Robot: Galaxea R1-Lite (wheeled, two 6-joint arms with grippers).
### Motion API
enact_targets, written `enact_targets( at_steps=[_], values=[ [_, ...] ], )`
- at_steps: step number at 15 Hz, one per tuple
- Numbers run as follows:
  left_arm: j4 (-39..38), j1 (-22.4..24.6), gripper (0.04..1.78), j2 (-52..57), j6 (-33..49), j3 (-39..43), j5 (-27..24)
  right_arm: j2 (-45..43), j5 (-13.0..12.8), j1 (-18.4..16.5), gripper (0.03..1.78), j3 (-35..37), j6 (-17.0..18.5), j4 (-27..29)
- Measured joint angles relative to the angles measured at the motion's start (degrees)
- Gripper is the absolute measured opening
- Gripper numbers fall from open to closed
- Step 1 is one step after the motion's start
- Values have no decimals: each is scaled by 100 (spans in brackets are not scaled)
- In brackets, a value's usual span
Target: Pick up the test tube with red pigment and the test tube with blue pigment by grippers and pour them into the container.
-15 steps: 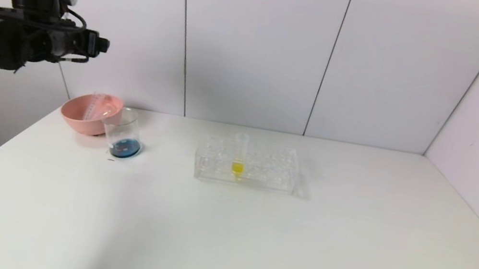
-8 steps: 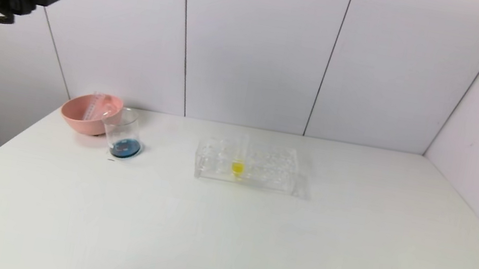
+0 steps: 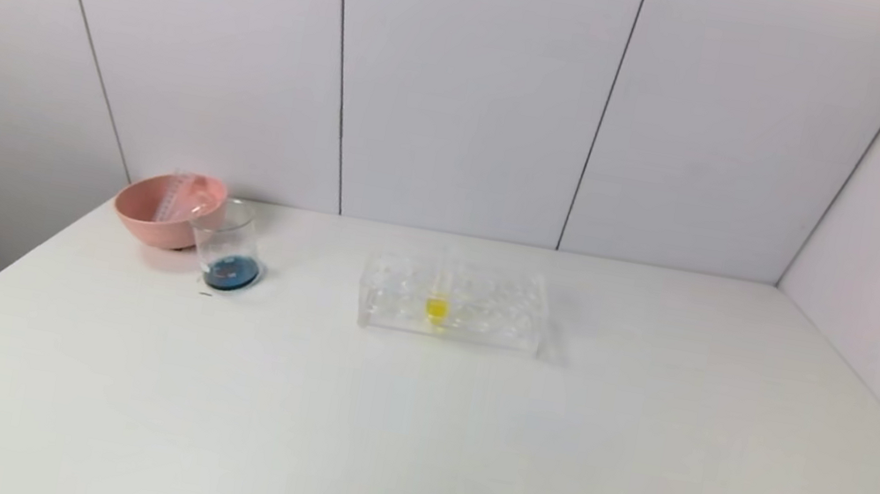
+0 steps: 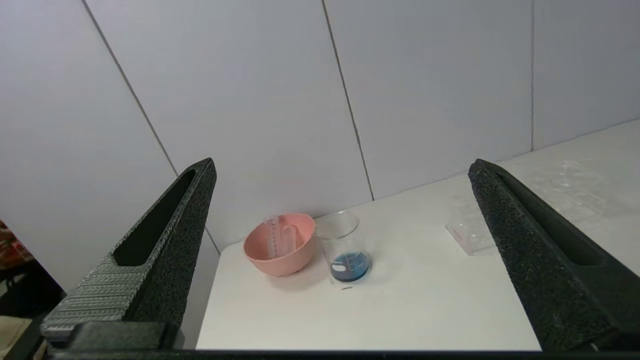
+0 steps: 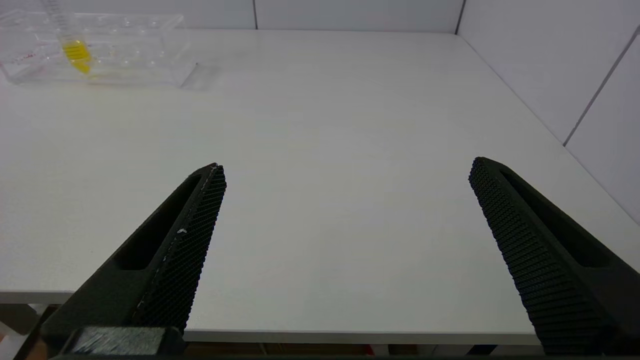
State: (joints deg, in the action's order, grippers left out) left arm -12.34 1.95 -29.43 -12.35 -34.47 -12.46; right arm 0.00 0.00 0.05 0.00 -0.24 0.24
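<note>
Pink bowl [image 3: 167, 209] and clear container [image 3: 226, 256] sit side by side at the table's [image 3: 408, 438] far left corner, the container just right of the bowl and holding dark blue liquid at its bottom. Two emptied tubes [image 4: 279, 238] lean inside the bowl (which once held red and which blue cannot be told). Midway along the back stands the clear rack [image 3: 452, 301] with the yellow-liquid tube [image 3: 437, 302] upright in it.

A second ago the left arm hung over the table's left edge in the head view; half a second ago only its tip showed at the upper left; now it has gone from that view altogether. The left gripper [image 4: 341, 170] looks back at bowl and container from off the table's corner, its fingers spread wide and empty. The right gripper [image 5: 346, 167] hovers at the near edge, fingers likewise apart, holding nothing.
</note>
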Motion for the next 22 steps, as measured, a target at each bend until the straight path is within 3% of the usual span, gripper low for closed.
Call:
enact_targets(
  at_steps=[5,9,12,15,17,22],
  values=[
    [13,-90,176,1976,-451,2070,-217,0,0,0,177,0,0,0],
    [-108,-144,176,2753,-562,3228,-245,0,0,5,177,0,2,0],
    [350,-151,176,2918,-556,3417,-29,0,0,0,177,0,0,2],
    [886,-154,176,2956,-358,3445,717,0,0,5,177,0,2,0],
    [1300,-154,176,2961,0,3443,891,0,0,5,178,0,0,0],
    [1269,-155,176,2956,1397,3447,1298,0,0,0,178,0,0,2]
  ],
)
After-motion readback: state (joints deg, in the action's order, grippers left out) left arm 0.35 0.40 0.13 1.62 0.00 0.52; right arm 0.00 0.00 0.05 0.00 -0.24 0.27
